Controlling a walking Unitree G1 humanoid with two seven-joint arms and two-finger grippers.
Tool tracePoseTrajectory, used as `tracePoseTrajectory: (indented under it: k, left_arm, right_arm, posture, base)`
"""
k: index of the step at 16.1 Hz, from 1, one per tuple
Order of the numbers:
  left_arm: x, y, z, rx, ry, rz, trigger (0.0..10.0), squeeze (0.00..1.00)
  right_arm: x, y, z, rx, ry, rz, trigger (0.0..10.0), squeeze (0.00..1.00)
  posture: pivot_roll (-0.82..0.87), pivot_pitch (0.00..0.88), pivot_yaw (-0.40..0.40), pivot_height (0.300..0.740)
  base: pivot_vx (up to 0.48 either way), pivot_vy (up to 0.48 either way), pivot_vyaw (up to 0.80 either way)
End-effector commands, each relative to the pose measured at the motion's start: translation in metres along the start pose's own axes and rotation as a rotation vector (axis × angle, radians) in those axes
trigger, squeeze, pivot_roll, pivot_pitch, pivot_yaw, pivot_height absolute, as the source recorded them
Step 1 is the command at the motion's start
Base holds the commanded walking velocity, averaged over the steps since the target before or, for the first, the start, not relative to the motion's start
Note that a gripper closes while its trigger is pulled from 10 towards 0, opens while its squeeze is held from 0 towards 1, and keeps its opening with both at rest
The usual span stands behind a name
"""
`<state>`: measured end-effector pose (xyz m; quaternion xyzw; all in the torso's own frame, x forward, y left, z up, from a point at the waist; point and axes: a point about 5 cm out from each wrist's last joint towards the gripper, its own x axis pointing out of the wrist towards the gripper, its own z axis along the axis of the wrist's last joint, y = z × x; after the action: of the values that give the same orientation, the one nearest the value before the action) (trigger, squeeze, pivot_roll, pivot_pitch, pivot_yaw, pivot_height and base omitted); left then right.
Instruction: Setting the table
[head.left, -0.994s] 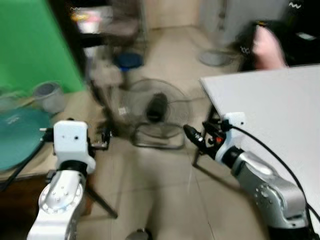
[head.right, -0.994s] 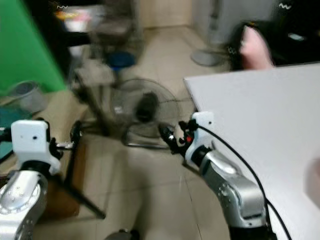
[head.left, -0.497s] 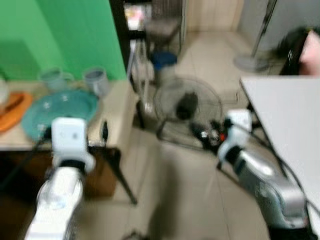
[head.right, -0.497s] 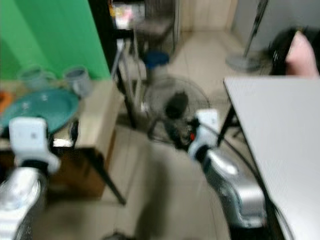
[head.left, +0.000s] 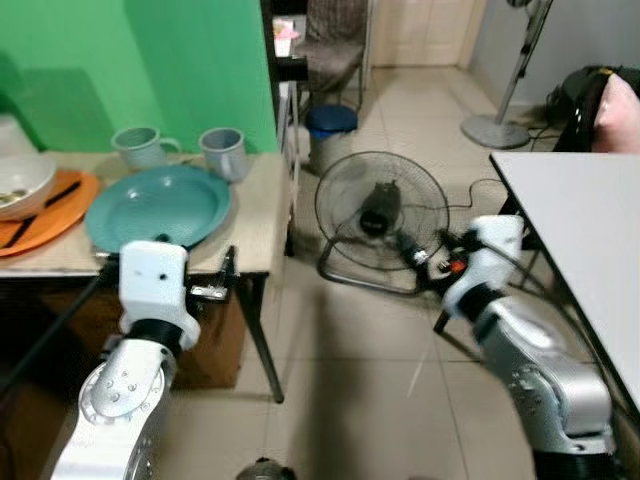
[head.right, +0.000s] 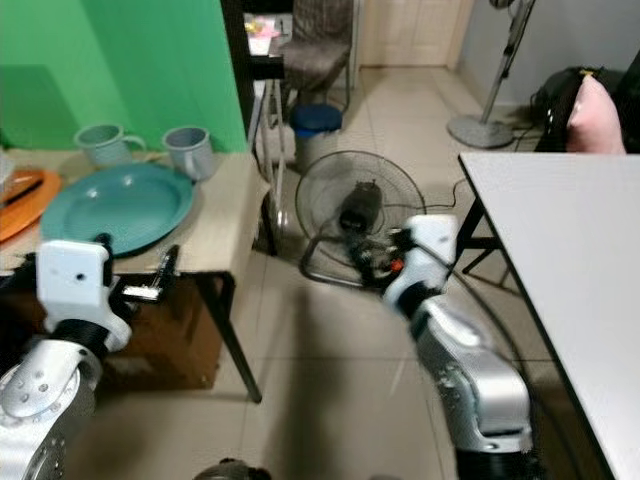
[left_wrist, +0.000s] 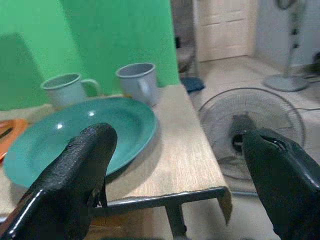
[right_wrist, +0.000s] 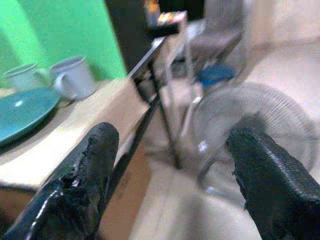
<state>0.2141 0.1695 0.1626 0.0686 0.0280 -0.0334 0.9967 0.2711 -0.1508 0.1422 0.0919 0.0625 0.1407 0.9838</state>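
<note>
The left eye view takes in an orange tray at 9 o'clock, carrying a white bowl and a dark utensil whose kind I cannot tell; the left wrist view catches just a sliver of that tray. The teal plate lies on the wooden bench, with two grey-green mugs just behind it at 11 o'clock; what is in them cannot be seen. The left tool hangs with fingers spread wide, in front of the bench edge, the plate beyond it. The right tool is likewise spread, empty, over the tiled floor near a floor fan. A white bench stands at 3 o'clock, well apart from the plate. No writing is legible.
</note>
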Motion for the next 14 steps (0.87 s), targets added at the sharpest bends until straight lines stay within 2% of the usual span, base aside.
tracePoseTrajectory:
  k: [1, 4, 7, 8, 13, 14]
  left_arm:
    - [0.002, 0.002, -0.004, 0.009, 0.011, -0.007, 10.0, 0.00]
    - [0.007, 0.001, -0.008, 0.008, 0.023, -0.010, 10.0, 0.00]
    - [0.009, -0.003, -0.010, -0.001, 0.022, -0.029, 10.0, 0.00]
    - [0.010, -0.006, -0.012, -0.011, 0.020, -0.039, 10.0, 0.00]
    - [0.013, -0.007, -0.013, -0.013, 0.009, -0.043, 10.0, 0.00]
    - [0.016, -0.007, -0.015, -0.021, 0.000, -0.030, 10.0, 0.00]
  right_arm:
    - [0.003, 0.004, -0.001, -0.034, -0.016, 0.005, 10.0, 0.00]
    - [0.003, -0.002, -0.005, -0.111, -0.023, -0.054, 10.0, 0.00]
    - [0.002, -0.014, -0.008, -0.093, -0.038, -0.157, 10.0, 0.00]
    - [0.000, -0.017, -0.009, -0.140, -0.052, -0.188, 10.0, 0.00]
    - [-0.003, -0.021, -0.014, -0.148, -0.036, -0.160, 10.0, 0.00]
    - [-0.006, -0.026, -0.013, -0.162, -0.033, -0.156, 10.0, 0.00]
  posture:
    - [-0.06, 0.036, 0.041, 0.740]
    - [-0.07, 0.025, 0.042, 0.740]
    - [-0.08, 0.021, 0.051, 0.740]
    - [-0.09, 0.021, 0.056, 0.740]
    - [-0.10, 0.030, 0.068, 0.740]
    - [-0.13, 0.037, 0.077, 0.740]
  base:
    - [0.000, 0.262, 0.00]
    - [0.000, 0.257, 0.00]
    - [0.000, 0.261, 0.00]
    - [0.000, 0.259, 0.00]
    - [0.000, 0.258, 0.00]
    - [0.000, 0.262, 0.00]
